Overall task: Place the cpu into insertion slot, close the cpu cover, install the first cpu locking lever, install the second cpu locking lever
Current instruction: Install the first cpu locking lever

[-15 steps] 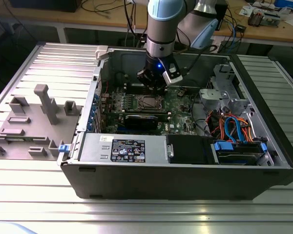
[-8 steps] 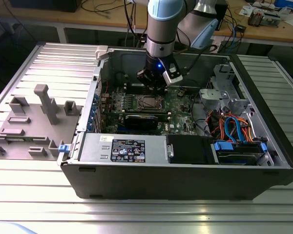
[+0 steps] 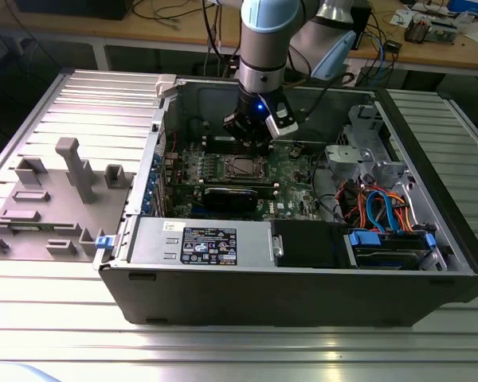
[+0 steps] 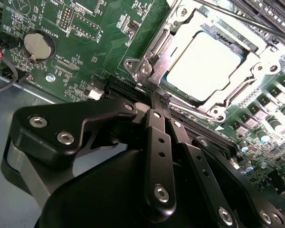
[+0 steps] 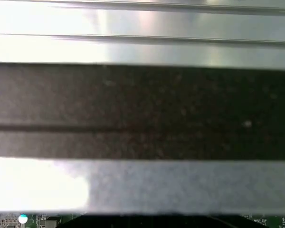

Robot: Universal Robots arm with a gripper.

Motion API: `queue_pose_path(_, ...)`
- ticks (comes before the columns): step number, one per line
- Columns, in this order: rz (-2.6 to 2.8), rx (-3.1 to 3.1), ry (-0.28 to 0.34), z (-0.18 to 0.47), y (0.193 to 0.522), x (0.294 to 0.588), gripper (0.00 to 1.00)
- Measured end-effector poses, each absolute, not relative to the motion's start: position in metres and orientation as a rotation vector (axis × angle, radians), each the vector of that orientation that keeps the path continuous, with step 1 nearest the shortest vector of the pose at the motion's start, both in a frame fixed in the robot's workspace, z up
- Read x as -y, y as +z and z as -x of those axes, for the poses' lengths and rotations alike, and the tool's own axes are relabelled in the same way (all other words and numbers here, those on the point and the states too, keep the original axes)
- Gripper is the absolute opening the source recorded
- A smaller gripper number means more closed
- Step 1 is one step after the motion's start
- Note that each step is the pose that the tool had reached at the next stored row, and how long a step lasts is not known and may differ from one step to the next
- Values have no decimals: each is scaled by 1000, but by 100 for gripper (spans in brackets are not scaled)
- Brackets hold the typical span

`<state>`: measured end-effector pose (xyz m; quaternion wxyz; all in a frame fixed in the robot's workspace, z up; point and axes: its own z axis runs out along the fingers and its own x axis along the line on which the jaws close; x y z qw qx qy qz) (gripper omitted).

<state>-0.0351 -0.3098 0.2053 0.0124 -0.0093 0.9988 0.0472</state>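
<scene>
Inside the open computer case (image 3: pixel 303 286) lies the green motherboard (image 3: pixel 291 171). The cpu (image 4: pixel 205 65) sits in the insertion slot (image 3: pixel 240 167), its pale metal top showing through the window of the cpu cover (image 4: pixel 167 47), which lies flat over it. My gripper (image 4: pixel 159 97) is shut, its black fingers (image 4: pixel 154 142) pressed together. Their tips rest at the socket's edge, right by a thin metal locking lever (image 4: pixel 194 108). A second dark lever rod (image 4: pixel 247 20) runs along the socket's far side. In the exterior view the gripper (image 3: pixel 251 135) hangs just behind the slot.
A long black block (image 3: pixel 237 196) lies in front of the socket. A coin battery (image 4: pixel 39 45) and memory slots (image 4: pixel 270 9) flank it. Coloured cables (image 3: pixel 374 211) and drive bays fill the exterior view's right. A grey fixture plate (image 3: pixel 56 199) lies outside the case.
</scene>
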Motion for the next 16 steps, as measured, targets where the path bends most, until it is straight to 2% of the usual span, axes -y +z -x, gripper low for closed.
queue_pose_path(6,29,-3114,122,35,202,310,11)
queue_pose_path(16,29,-3114,124,35,208,310,11)
